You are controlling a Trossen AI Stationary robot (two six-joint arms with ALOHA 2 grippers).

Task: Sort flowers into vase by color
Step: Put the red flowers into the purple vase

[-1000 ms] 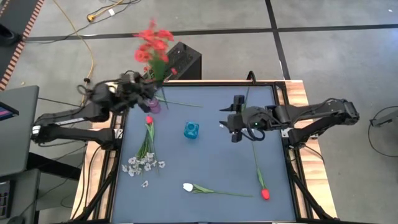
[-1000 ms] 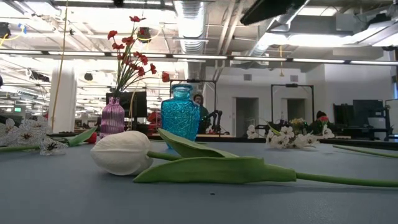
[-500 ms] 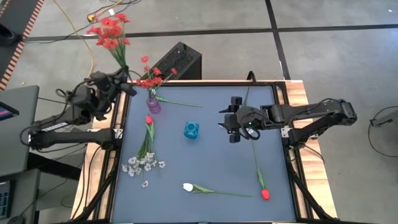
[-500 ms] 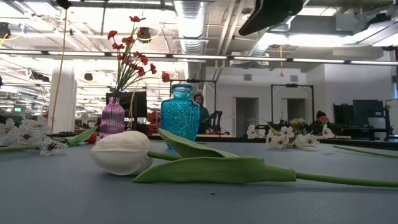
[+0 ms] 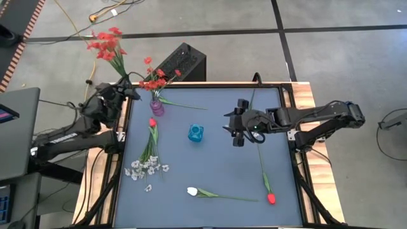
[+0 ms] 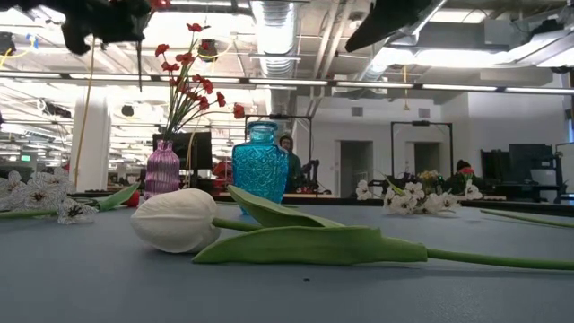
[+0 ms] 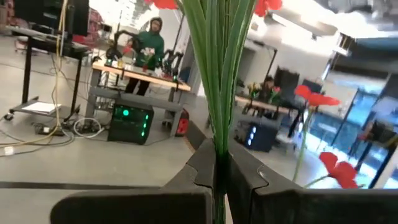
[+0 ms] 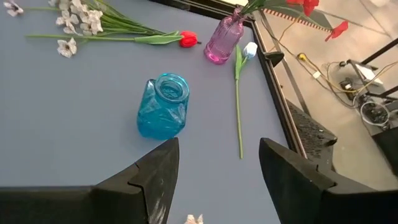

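One red spray (image 5: 105,42), blooms clustered atop thin green stems, is pinched in the closed left claw (image 5: 124,91) off the surface's (image 5: 216,159) edge. Right claw (image 5: 236,130) hovers spread wide, empty.

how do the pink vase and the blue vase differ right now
The pink ribbed glass vase stands near the table's far left corner and already holds a spray of red flowers; the blue patterned glass vase stands nearer the table's middle and holds nothing. In the low view the pink vase looks slimmer, the blue vase broader and squarer. Both stand upright, are translucent glass, and narrow to a neck.
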